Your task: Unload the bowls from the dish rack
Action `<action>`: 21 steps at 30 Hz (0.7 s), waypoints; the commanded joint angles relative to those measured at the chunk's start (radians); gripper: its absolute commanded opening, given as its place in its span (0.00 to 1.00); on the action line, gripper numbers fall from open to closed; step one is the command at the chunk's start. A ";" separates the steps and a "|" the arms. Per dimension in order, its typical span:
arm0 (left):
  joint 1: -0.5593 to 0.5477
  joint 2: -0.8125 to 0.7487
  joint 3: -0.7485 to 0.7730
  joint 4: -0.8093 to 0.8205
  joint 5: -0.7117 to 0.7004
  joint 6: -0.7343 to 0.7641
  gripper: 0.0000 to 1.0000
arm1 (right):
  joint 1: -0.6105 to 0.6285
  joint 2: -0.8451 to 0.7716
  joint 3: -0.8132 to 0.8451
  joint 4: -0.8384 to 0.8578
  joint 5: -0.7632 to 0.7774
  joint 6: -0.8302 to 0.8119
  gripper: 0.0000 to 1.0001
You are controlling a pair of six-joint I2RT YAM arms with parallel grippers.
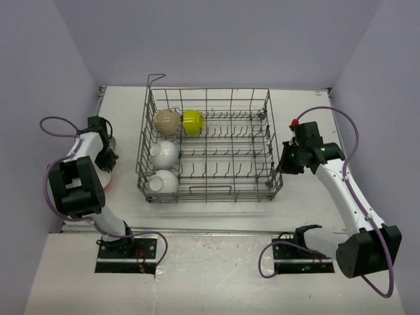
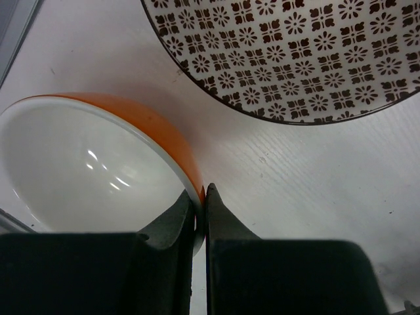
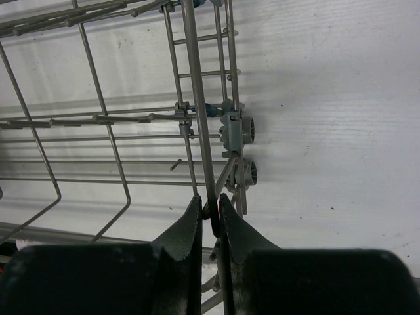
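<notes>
The grey wire dish rack (image 1: 210, 90) stands mid-table. At its left end sit a beige bowl (image 1: 167, 121), a yellow bowl (image 1: 193, 121) and two white bowls (image 1: 164, 153) (image 1: 163, 182). Left of the rack, my left gripper (image 2: 199, 191) is shut on the rim of an orange bowl (image 2: 79, 157) with a white inside, which is on the table; in the top view that gripper (image 1: 105, 159) largely hides it. My right gripper (image 3: 209, 198) is shut on a wire (image 3: 196, 98) of the rack's right wall, and it shows at the rack's right side (image 1: 283, 165) in the top view.
A bowl with a brown-and-white pattern (image 2: 295, 52) lies on the table just beyond the orange one. Small grey rollers (image 3: 244, 128) hang on the rack's outer side. Walls close in the table at left, back and right.
</notes>
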 commanded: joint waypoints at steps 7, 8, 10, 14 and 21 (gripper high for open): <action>0.020 0.038 0.048 0.047 -0.002 0.027 0.00 | -0.001 -0.039 0.021 0.038 -0.028 0.047 0.00; 0.023 0.040 0.049 0.045 -0.004 0.025 0.00 | -0.001 -0.041 0.019 0.038 -0.036 0.046 0.00; 0.027 0.035 0.046 0.051 -0.001 0.024 0.00 | -0.001 -0.041 0.018 0.037 -0.033 0.046 0.00; 0.029 0.032 0.055 0.044 -0.002 0.019 0.18 | -0.001 -0.042 0.015 0.037 -0.031 0.044 0.00; 0.030 -0.001 0.086 0.025 0.035 0.004 0.44 | -0.001 -0.044 0.013 0.035 -0.031 0.043 0.00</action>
